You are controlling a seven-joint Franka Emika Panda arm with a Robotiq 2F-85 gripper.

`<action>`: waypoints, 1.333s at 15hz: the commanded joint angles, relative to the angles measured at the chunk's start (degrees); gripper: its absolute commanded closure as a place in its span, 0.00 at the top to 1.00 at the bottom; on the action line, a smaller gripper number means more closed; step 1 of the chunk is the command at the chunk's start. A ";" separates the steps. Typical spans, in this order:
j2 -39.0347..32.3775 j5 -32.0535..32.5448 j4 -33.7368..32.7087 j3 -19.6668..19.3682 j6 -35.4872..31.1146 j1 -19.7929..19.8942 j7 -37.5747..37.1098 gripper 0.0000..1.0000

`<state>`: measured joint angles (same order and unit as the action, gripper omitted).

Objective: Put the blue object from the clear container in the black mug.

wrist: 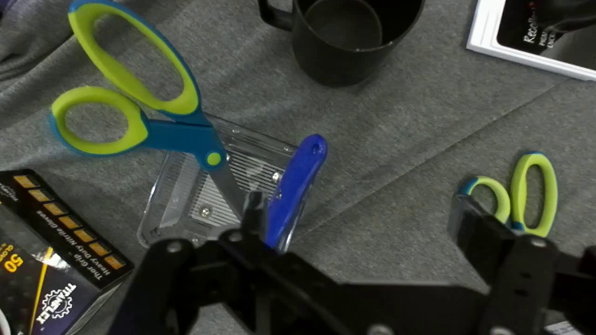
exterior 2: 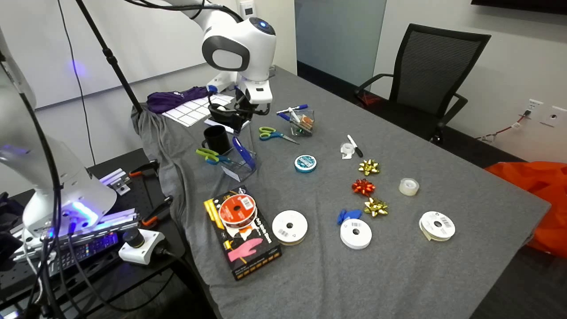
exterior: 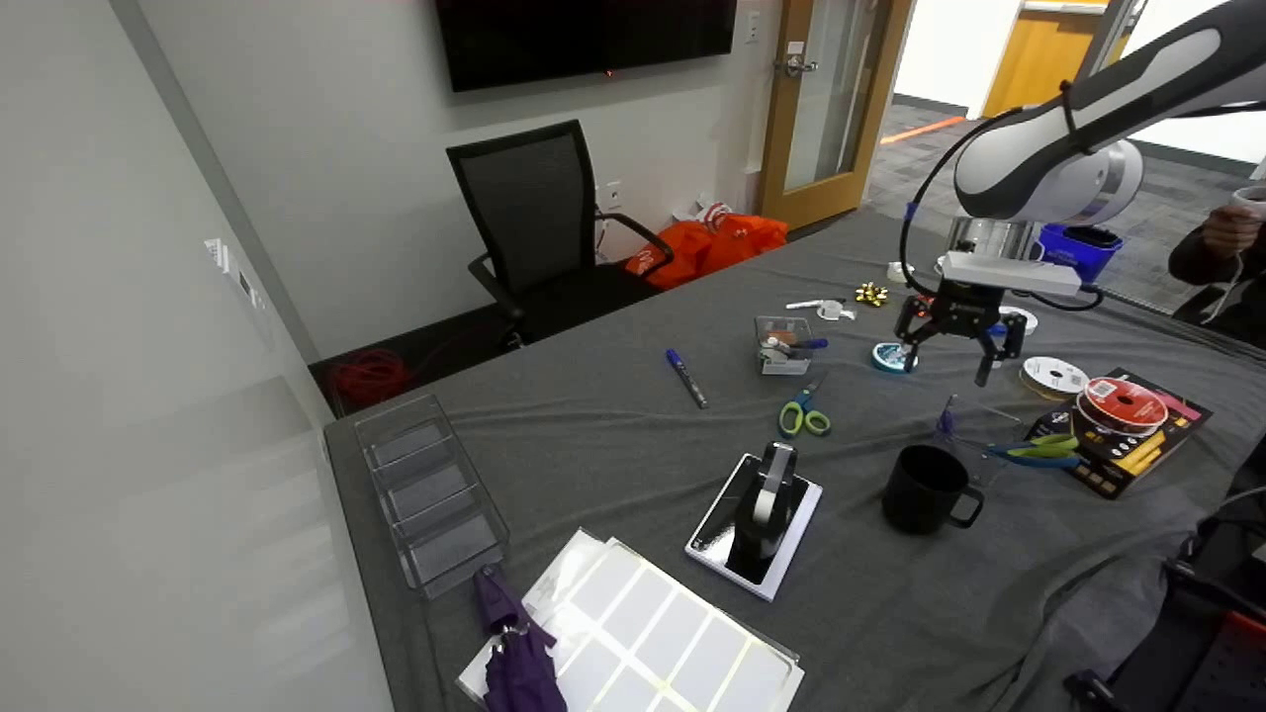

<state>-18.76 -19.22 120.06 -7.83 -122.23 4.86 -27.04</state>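
exterior views: bright | robot base (exterior 2: 77,195): blue glow | wrist view: dimmer, gripper (wrist: 361,215) blurred

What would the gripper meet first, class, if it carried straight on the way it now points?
Probably the blue object, rising from the clear container; in both exterior views it shows below the downward-pointing gripper. Depth is unclear, so the gripper could just miss it.

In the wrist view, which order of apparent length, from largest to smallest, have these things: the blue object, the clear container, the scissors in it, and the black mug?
1. Scissors
2. Clear container and black mug: about alike, so unranked; the picture's top edge cuts the mug.
3. Blue object, as far as it shows.
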 commanded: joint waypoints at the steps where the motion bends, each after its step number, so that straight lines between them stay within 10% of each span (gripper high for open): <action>1: -0.94 0.79 1.13 -0.32 -0.75 0.24 0.23 1.00; 11: -4.69 -1.47 4.25 0.33 -5.63 0.49 3.00 1.00; 20: -6.02 -2.20 4.71 0.71 -7.66 0.78 3.54 0.25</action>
<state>-24.83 -19.92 123.76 -7.82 -128.12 4.88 -25.37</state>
